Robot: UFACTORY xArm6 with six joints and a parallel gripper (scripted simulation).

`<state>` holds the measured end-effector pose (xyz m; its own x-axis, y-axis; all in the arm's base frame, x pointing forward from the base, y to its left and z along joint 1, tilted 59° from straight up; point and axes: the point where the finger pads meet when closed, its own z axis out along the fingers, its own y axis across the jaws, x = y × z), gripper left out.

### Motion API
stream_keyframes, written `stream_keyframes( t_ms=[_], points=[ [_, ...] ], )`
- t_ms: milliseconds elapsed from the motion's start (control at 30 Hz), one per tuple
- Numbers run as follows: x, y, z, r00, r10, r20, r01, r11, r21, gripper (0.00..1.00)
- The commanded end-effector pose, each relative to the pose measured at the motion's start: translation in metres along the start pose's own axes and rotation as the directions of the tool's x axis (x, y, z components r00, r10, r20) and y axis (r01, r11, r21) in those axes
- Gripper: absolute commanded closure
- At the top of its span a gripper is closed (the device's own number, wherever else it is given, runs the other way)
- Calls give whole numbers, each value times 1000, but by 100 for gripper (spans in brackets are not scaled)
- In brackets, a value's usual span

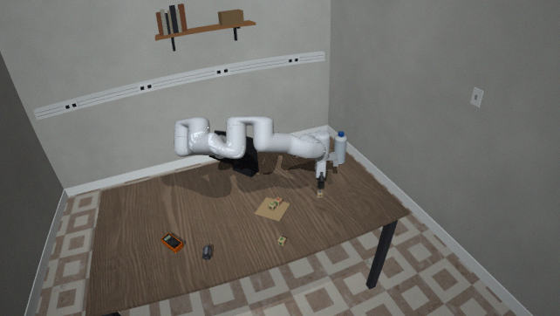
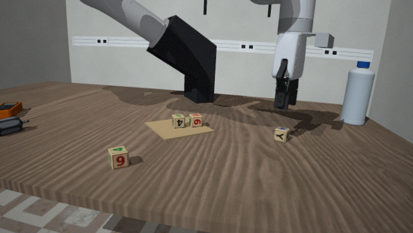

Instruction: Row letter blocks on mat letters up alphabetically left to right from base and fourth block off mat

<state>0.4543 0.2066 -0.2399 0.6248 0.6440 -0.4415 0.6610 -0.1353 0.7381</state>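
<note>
A tan mat (image 2: 179,128) lies mid-table, also in the top view (image 1: 272,209). Two blocks stand on it side by side: one with a 4 on its side (image 2: 178,120) and one with a red 6 on its side (image 2: 195,120). A third block with a Y on its side and a blue mark on top (image 2: 281,134) sits off the mat to the right (image 1: 320,194). A fourth block with a red 9 on its side (image 2: 118,157) sits near the front edge. My gripper (image 2: 284,104) hangs above the Y block, partly open and empty, clear of it.
A white bottle with a blue cap (image 2: 357,93) stands at the right, near the gripper. The black robot base (image 2: 193,74) is behind the mat. An orange meter (image 2: 9,109) and a grey device (image 2: 11,125) lie at the far left.
</note>
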Motion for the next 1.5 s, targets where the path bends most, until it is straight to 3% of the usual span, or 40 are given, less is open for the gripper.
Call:
stream_keyframes(
  t_ms=[0, 900, 1467],
  points=[
    [2, 1, 2, 1000, 2, -4, -2, 1000, 0, 31],
    [3, 1, 38, 1000, 1, -4, -1, 1000, -1, 31],
    [3, 1, 44, 1000, 1, -4, -1, 1000, -1, 31]
  ],
)
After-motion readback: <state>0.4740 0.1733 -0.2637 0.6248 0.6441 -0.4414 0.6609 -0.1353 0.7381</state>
